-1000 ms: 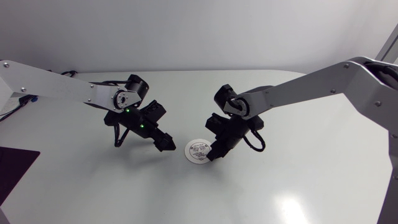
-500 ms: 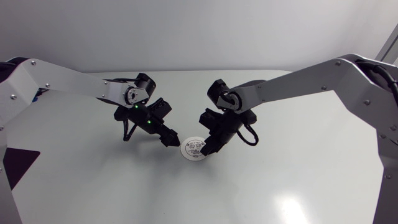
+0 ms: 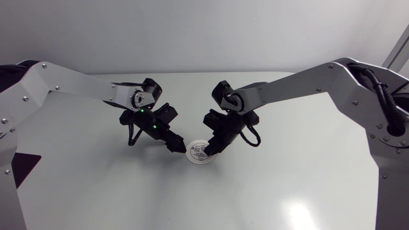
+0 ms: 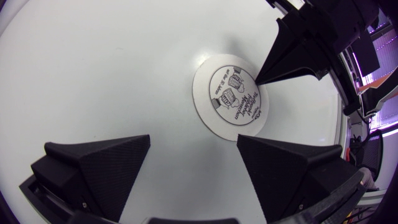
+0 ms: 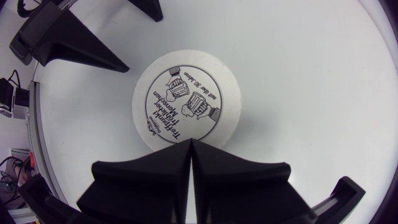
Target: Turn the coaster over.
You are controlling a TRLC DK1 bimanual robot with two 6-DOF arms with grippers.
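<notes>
The coaster (image 3: pixel 200 153) is a round white disc with black print facing up, lying flat near the middle of the table. My left gripper (image 3: pixel 178 146) stands open just to its left, fingertips low by the tabletop. In the left wrist view the coaster (image 4: pixel 231 101) lies just ahead of the open left gripper (image 4: pixel 193 142). My right gripper (image 3: pixel 211 150) is shut with nothing in it, its joined tip on the coaster's right edge. The right wrist view shows the shut right gripper (image 5: pixel 191 144) overlapping the near rim of the coaster (image 5: pixel 186 102). The right gripper (image 4: pixel 260 78) also shows in the left wrist view.
A dark mat (image 3: pixel 19 167) lies at the table's front left edge. The white tabletop (image 3: pixel 287 185) stretches bare in front of and to the right of the coaster.
Both grippers have closed in on the coaster: the left one moved right toward its left edge, the right one moved left onto its right edge. The coaster shifted slightly left.
</notes>
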